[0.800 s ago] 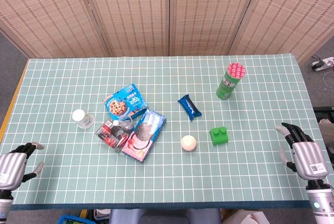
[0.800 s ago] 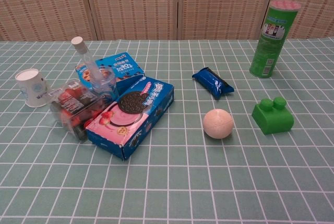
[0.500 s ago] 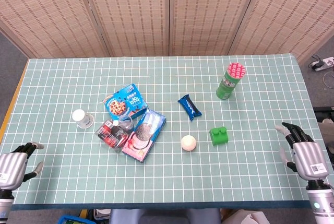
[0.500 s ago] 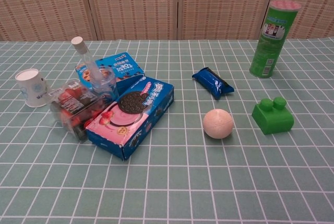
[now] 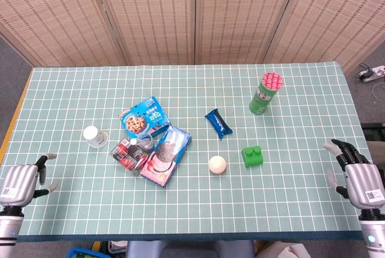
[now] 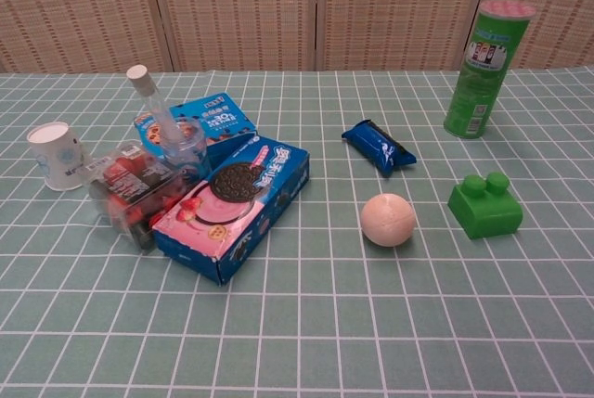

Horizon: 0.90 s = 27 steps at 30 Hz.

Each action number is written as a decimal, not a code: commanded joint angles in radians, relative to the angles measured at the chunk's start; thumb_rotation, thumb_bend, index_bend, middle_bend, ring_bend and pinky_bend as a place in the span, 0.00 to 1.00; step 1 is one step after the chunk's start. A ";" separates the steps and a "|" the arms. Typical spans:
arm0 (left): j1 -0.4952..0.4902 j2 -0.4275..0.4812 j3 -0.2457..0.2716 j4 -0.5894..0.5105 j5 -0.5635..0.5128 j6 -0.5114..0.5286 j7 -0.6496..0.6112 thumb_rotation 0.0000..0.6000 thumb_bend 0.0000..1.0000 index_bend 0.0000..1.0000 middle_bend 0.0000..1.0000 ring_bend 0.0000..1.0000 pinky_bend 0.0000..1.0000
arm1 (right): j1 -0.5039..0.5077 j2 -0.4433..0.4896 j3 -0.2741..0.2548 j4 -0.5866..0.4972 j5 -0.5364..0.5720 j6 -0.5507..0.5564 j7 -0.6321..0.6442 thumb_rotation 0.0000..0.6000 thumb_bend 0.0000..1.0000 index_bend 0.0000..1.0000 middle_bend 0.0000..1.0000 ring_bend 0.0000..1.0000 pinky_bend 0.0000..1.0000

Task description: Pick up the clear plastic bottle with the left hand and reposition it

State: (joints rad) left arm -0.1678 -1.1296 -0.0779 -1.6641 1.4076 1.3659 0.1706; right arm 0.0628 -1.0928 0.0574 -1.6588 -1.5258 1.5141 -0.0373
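From the head camera, my left hand (image 5: pixel 19 184) sits at the near left corner of the table (image 5: pixel 289 89), holding nothing, fingers a little apart and lightly curled. My right hand (image 5: pixel 359 174) is at the near right edge, also holding nothing, fingers spread. The bottle (image 5: pixel 142 144) stands in the cluster left of centre, well apart from my left hand, its white cap up. It is wedged between the blue cookie box (image 5: pixel 145 117) behind it, the pink cookie box (image 5: pixel 166 154) to its right and the red packet (image 5: pixel 127 154) to its left. A paper cup (image 5: pixel 93 136) stands left of the cluster. Toward the right are a blue wrapper (image 5: pixel 219 122), a pale ball (image 5: pixel 217 164), a green block (image 5: pixel 253 155) and a green can (image 5: pixel 264 93) with a pink top.

From the chest camera, neither hand shows. The bottle (image 6: pixel 172 136) stands upright with a slight lean, its thin neck rising above the boxes. Its base is touching the red packet (image 6: pixel 135 188) and just beside the pink cookie box (image 6: pixel 237 206); the blue cookie box (image 6: pixel 206 122) lies behind it. The cup (image 6: pixel 56 155) is at the far left. The wrapper (image 6: pixel 378 147), ball (image 6: pixel 388 219), block (image 6: pixel 484 205) and can (image 6: pixel 486 69) sit on the right.
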 commanded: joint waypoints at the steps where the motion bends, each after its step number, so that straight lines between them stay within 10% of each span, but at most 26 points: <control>1: -0.039 -0.007 -0.027 -0.018 -0.044 -0.053 0.014 1.00 0.11 0.33 0.93 0.99 1.00 | -0.002 0.004 0.003 -0.001 0.000 0.005 0.007 1.00 0.47 0.20 0.16 0.13 0.35; 27: -0.283 -0.092 -0.164 -0.034 -0.301 -0.320 -0.061 1.00 0.09 0.33 1.00 1.00 1.00 | -0.004 0.029 0.004 0.002 -0.003 -0.002 0.077 1.00 0.47 0.21 0.17 0.13 0.35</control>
State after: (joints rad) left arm -0.4452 -1.2147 -0.2365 -1.6979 1.1130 1.0468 0.1158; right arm 0.0586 -1.0635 0.0618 -1.6568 -1.5285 1.5126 0.0397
